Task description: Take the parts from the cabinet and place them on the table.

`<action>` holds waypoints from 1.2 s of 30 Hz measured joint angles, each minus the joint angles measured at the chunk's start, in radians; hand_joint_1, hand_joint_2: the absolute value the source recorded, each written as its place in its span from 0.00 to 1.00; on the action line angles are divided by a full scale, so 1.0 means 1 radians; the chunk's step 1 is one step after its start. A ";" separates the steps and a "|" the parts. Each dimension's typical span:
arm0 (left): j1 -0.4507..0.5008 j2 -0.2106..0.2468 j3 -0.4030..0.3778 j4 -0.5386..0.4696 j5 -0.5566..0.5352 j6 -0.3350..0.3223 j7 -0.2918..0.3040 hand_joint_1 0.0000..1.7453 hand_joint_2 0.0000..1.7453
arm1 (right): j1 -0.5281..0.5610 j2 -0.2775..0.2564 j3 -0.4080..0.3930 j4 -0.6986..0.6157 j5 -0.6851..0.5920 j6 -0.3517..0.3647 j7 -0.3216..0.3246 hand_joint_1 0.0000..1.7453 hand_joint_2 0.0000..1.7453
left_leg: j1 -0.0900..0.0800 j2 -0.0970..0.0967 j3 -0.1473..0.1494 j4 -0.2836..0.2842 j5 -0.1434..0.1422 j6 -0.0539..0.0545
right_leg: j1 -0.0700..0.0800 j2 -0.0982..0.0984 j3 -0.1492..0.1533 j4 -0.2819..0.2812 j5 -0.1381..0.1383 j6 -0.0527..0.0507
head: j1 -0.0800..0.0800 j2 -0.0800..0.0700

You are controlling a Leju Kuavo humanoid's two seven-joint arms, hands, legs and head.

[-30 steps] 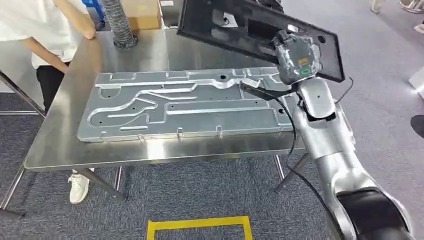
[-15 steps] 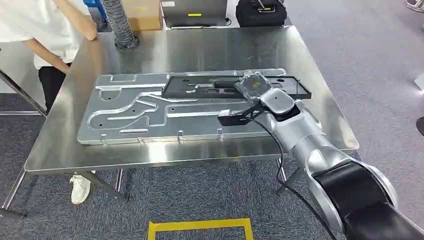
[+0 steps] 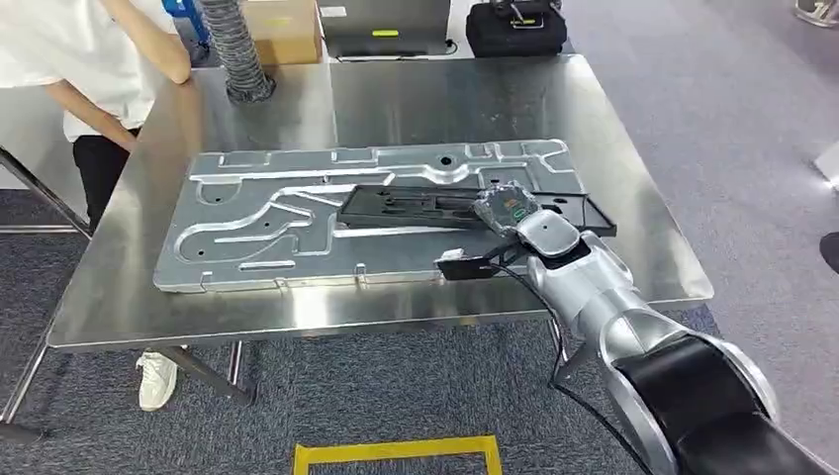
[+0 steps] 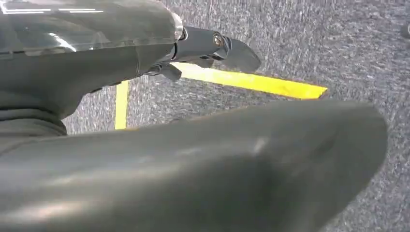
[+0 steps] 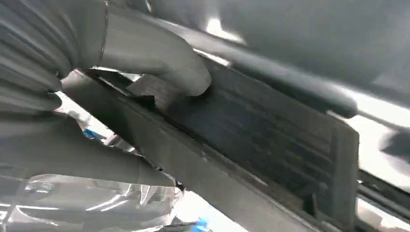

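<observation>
In the head view, we see the right hand (image 3: 507, 208) from behind, so its fingers are hidden where they meet the black panel (image 3: 416, 206). In the right wrist view the same panel (image 5: 270, 145) is blurred and runs off the frame, and we cannot tell whether it lies flat on the metal plate (image 3: 297, 213). The person (image 3: 89, 59) is cut off at the top edge. The left hand (image 4: 208, 46) is partly hidden behind a blurred dark shape.
</observation>
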 joint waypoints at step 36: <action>-0.005 0.002 0.000 0.000 -0.036 0.079 0.006 0.00 0.00 | 0.269 -0.062 -0.217 -0.707 -1.163 -0.301 -0.527 0.00 0.00 | -0.002 0.000 0.019 -0.008 -0.006 0.024 | -0.004 -0.006 -0.123 0.295 -0.157 0.019 | 0.000 0.000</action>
